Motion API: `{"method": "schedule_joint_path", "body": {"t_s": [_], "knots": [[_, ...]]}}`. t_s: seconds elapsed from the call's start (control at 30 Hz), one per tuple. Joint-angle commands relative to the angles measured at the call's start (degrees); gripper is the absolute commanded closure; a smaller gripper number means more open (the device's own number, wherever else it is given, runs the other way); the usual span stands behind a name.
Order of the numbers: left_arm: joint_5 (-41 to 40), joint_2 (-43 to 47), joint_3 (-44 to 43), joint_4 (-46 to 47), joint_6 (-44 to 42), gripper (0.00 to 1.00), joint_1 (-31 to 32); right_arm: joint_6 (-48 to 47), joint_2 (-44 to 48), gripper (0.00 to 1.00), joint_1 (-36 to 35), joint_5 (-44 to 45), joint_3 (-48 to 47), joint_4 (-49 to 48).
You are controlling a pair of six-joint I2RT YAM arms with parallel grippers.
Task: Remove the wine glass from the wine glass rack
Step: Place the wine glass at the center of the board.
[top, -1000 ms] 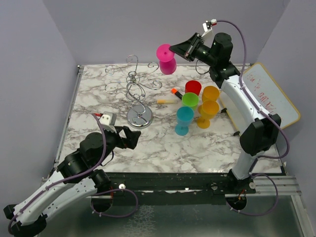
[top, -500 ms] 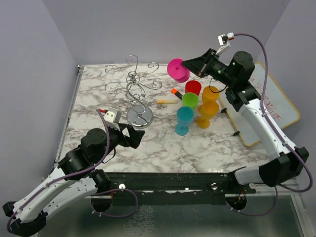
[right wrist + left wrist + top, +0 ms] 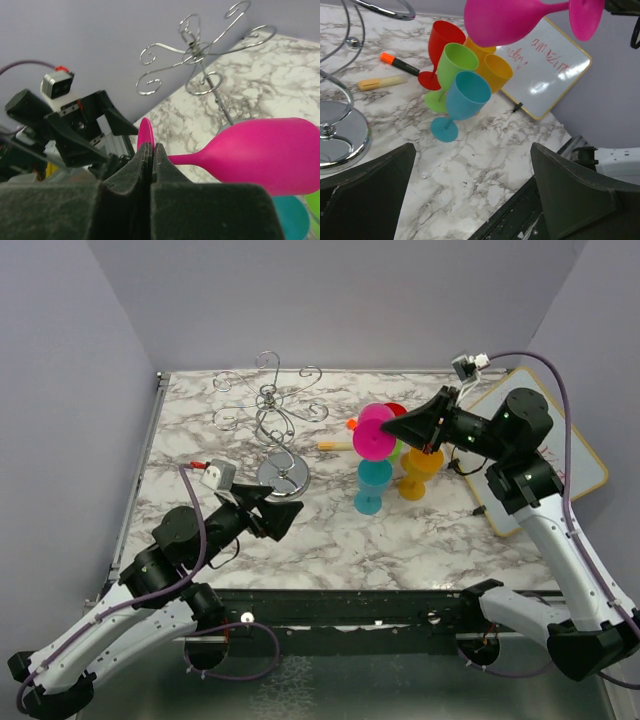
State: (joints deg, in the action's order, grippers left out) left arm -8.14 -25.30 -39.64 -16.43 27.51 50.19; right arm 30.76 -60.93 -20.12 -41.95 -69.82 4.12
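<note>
The pink wine glass hangs in the air on its side, off the chrome wine glass rack, above a cluster of coloured glasses. My right gripper is shut on the rim of its foot; the right wrist view shows the gripper pinching the thin pink disc, the bowl to the right. The rack holds nothing on its scroll arms. My left gripper stands open well above the table, just in front of the rack's round base. In the left wrist view this gripper is empty, the glass overhead.
Red, green, teal and two orange glasses stand together right of centre. An orange marker and a yellow highlighter lie just left of them. A whiteboard lies at the right edge.
The right arm has carried the pink glass from the back of the table forward to above the coloured glasses. The left gripper has shifted slightly right and stays open.
</note>
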Motion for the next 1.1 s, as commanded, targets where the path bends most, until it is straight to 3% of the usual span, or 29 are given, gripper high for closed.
{"method": "schedule_joint_path", "body": {"t_s": [0.0,0.27,0.53,0.63,0.77,0.93,1.07], "knots": [[7.9,-0.7,2.9,11.1,5.6,0.01,-0.3,-4.4,2.9,1.00,0.1,-12.5,2.5,5.0],[17.7,-5.6,5.6,26.9,9.7,0.04,-0.3,-4.7,3.5,0.99,-2.8,-16.1,2.6,9.2],[23.4,-7.8,3.2,29.3,10.7,0.09,-0.3,-7.7,1.0,0.99,-14.1,-7.0,1.7,14.3],[26.3,-8.0,3.5,31.3,10.9,0.16,-0.3,-8.7,-1.3,0.99,-19.7,-1.9,0.5,15.3],[28.8,-8.6,2.3,28.0,9.5,0.29,-0.3,-8.2,-4.1,0.99,-22.3,0.5,0.2,14.3],[28.0,-8.3,0.8,17.2,6.8,0.45,-0.3,-7.9,-4.2,0.99,-23.1,1.5,2.3,11.0],[29.3,-8.0,1.3,10.4,5.4,0.52,-0.3,-7.4,-4.3,0.99,-23.4,-0.3,3.8,9.9]]}}
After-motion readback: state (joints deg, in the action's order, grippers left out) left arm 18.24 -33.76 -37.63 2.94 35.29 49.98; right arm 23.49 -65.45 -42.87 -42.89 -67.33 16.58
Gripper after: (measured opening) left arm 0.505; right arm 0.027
